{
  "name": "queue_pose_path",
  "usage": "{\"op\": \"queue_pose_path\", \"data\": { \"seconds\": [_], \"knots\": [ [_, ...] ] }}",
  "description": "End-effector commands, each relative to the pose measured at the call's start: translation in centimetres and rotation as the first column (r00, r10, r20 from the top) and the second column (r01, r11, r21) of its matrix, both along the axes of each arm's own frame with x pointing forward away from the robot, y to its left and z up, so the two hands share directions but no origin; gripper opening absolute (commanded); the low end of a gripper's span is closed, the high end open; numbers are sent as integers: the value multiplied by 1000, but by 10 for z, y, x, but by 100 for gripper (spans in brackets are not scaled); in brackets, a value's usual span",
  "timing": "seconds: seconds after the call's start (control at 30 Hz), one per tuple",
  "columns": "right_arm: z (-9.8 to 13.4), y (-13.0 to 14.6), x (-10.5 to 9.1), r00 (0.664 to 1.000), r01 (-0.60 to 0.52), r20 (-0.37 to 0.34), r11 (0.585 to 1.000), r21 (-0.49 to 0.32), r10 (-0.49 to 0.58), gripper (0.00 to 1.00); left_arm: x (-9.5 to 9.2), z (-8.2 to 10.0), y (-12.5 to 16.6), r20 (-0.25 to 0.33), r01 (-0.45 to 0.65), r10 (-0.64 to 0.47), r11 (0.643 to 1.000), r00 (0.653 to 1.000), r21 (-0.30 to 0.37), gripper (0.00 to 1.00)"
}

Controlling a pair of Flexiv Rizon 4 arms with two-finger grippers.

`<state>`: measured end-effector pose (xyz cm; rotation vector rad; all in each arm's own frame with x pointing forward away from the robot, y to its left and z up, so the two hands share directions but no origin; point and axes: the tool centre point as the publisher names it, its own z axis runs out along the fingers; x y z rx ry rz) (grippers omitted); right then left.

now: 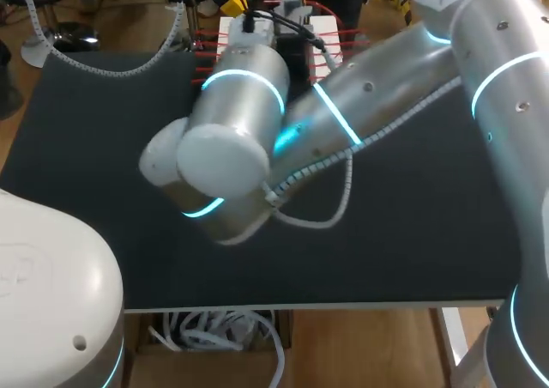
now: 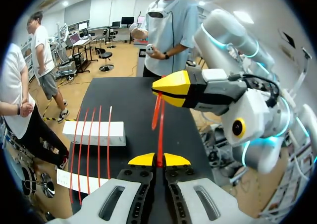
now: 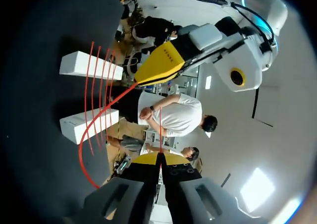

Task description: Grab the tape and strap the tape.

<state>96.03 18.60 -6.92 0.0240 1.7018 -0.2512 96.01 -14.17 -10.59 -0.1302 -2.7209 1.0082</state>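
Noting the black table (image 1: 86,148) first: white blocks (image 2: 94,133) at its far edge carry spare strips (image 2: 89,144). Left gripper (image 2: 158,159) and right gripper (image 3: 159,158) each pinch the red tape (image 2: 160,130), aloft between them. Grab appears done; you still must strap it.

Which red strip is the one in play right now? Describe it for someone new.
On the black table, thin red strips lie across two white blocks. Beside them, one red tape strand runs from the left gripper to the right gripper. Unlike the rest, it hangs in the air, pinched at both ends.
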Motion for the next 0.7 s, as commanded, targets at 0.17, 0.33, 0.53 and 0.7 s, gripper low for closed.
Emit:
{"op": "queue_pose_path", "data": {
  "seconds": [0.17, 0.33, 0.53, 0.7],
  "knots": [
    [4, 9, -3, 999, -31, -16, 999, -20, 30, 0, 0, 1, 0, -1, 1, -1, 1000, 1000, 4, 0],
    [5, 8, -5, 996, -80, -28, 996, -37, 79, 0, 0, 1, 0, -1, 1, -1, 1000, 1000, 4, 0],
    [1, 8, -3, 994, -108, -40, 990, -88, 105, 0, 0, 1, 0, -1, 1, -1, 1000, 1000, 4, 0],
    [-4, 13, -1, 993, -111, -49, 986, -122, 106, 0, 0, 1, 0, -1, 1, -1, 1000, 1000, 4, 0]
  ]
}}
